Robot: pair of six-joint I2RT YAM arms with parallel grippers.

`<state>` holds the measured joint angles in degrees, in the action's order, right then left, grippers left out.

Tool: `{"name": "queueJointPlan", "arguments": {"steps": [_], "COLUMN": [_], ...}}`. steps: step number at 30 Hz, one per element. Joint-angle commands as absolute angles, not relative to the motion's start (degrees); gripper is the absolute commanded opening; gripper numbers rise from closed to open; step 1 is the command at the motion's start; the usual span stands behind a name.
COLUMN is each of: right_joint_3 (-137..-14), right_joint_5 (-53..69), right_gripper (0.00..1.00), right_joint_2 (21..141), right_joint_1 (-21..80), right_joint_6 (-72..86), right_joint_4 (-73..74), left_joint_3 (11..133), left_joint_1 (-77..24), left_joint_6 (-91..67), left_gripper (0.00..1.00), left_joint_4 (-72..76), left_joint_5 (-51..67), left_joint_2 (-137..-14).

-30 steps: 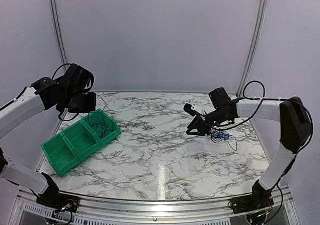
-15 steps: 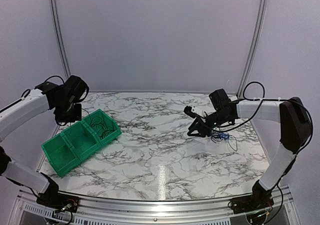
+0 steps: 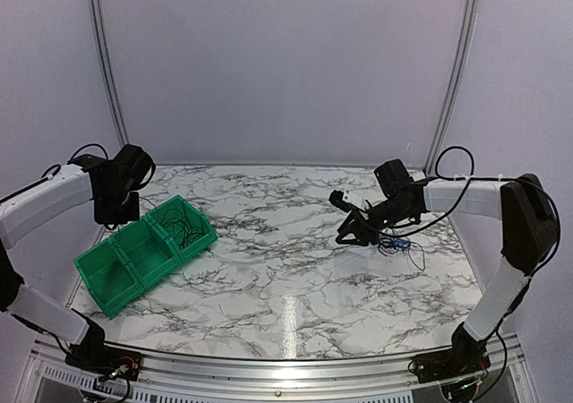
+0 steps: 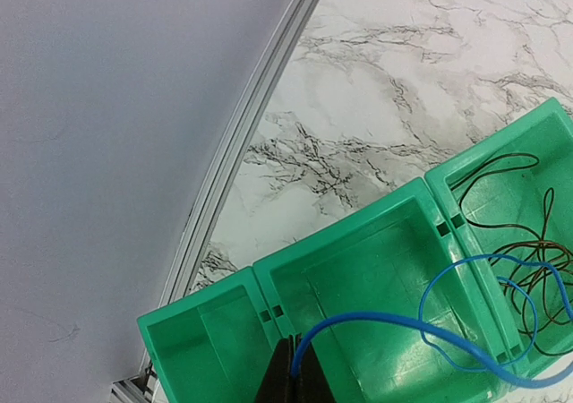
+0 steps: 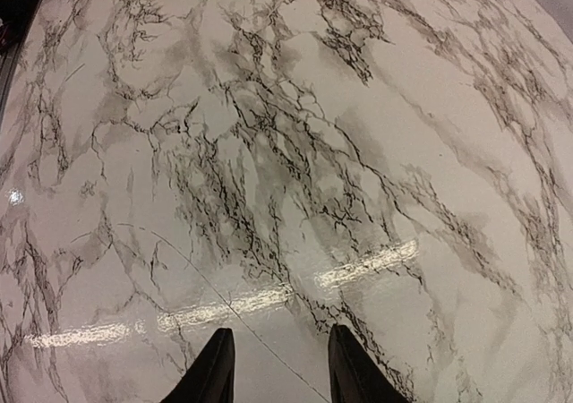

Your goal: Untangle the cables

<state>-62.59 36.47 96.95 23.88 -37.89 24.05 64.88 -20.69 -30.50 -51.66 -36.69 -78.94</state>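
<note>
Left wrist view: the left gripper (image 4: 291, 367) is clamped tight on a blue cable (image 4: 394, 319). The cable rises from the fingertips, arcs over the middle compartment of the green bin (image 4: 201, 331) and crosses the divider into the right-hand compartment. There it loops among dark cables (image 4: 524, 264) lying on that compartment's floor. From the top external view the three-part bin sits slantwise at the left side of the marble table (image 3: 286, 287), with the left arm's wrist above its far long edge. Right of centre, the right gripper (image 3: 351, 230) is low over the marble, pointing down and toward the left. Just beside it, on its right, a small heap (image 3: 399, 244) of thin cables rests on the table — black with a touch of blue. Whether the gripper touches the heap cannot be told from this angle. The right wrist view shows its fingers (image 5: 215, 367) spread apart with only marble between them. A hair-thin line runs across the marble toward them — possibly a stray wire, though it is too fine to be sure.
</note>
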Motion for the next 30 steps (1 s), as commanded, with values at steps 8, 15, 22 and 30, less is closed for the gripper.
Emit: {"name": "queueJointPlan", "arguments": {"steps": [8, 15, 22, 30], "right_joint_3": [-63.37, -63.46, -63.24, -63.11], "right_joint_5": [36.71, 36.7, 35.79, 35.25], "right_gripper": [0.37, 0.37, 0.37, 0.37], "right_joint_2": [96.77, 96.86, 96.07, 96.02], "right_joint_1": [24.26, 24.43, 24.43, 24.41], "right_joint_6": [-38.63, -38.84, -39.11, -39.58], "right_joint_4": [24.86, 25.27, 25.4, 25.49], "left_joint_3": [61.06, 61.41, 64.73, 60.52], "left_joint_1": [-18.67, -18.63, -18.55, -16.96], "left_joint_6": [-30.14, -30.23, -29.03, -31.05], "left_gripper": [0.0, 0.0, 0.0, 0.0], "left_joint_4": [-53.53, -51.3, -45.38, -34.58], "left_joint_5": [-33.37, -34.0, -32.97, -28.79], "left_joint_2": [-70.51, -75.78, -82.49, -84.55]}}
